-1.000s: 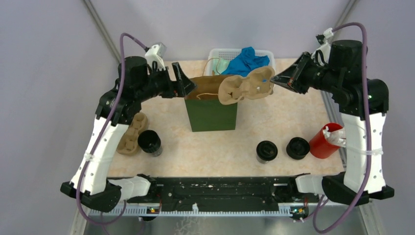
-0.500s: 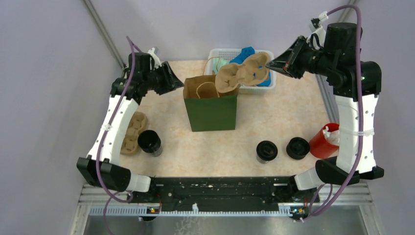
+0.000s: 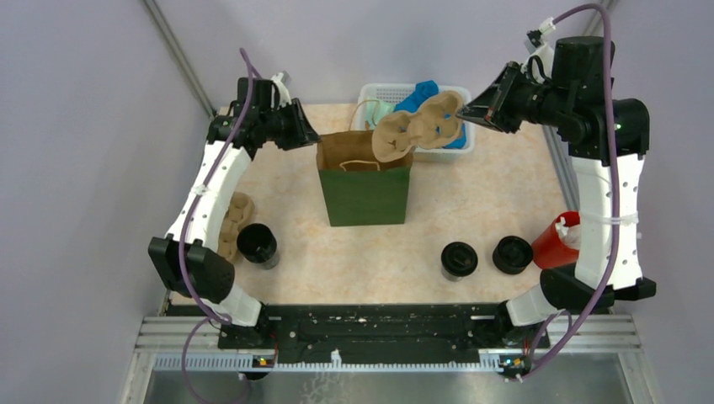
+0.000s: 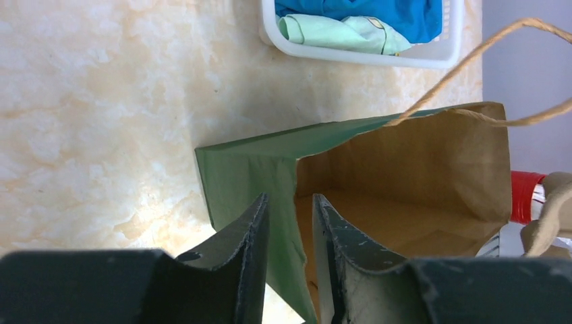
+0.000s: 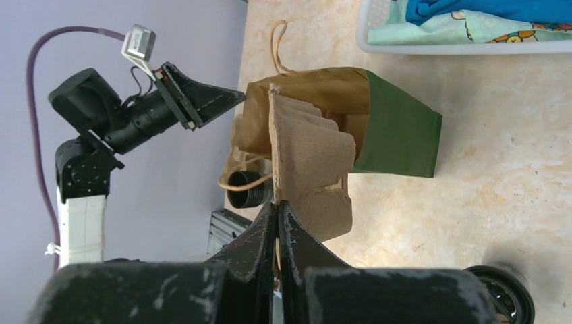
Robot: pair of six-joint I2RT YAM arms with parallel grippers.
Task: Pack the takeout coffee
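Note:
Three takeout coffee cups, black with ridged lids, stand on the table: one at the left [image 3: 257,244] and two at the right [image 3: 460,259] [image 3: 512,254]. My right gripper [image 3: 463,114] [image 5: 277,206] is shut on the edge of a tan cardboard cup tray [image 3: 417,130] [image 5: 310,169], which hangs above the open mouth of the green paper bag [image 3: 364,198] [image 5: 398,135]. My left gripper [image 3: 313,135] [image 4: 290,199] sits at the bag's left rim. Its fingers straddle the bag's side wall [image 4: 243,169] with a narrow gap still showing between them.
A second cardboard tray [image 3: 231,223] lies at the left edge beside the left cup. A red cup with white sticks [image 3: 560,241] stands at the right edge. A white basket of cloths [image 3: 417,94] [image 4: 364,50] sits behind the bag.
My left arm came down and settled over the bag's left rim while its jaws narrowed. My right gripper carried the tray a little up and back.

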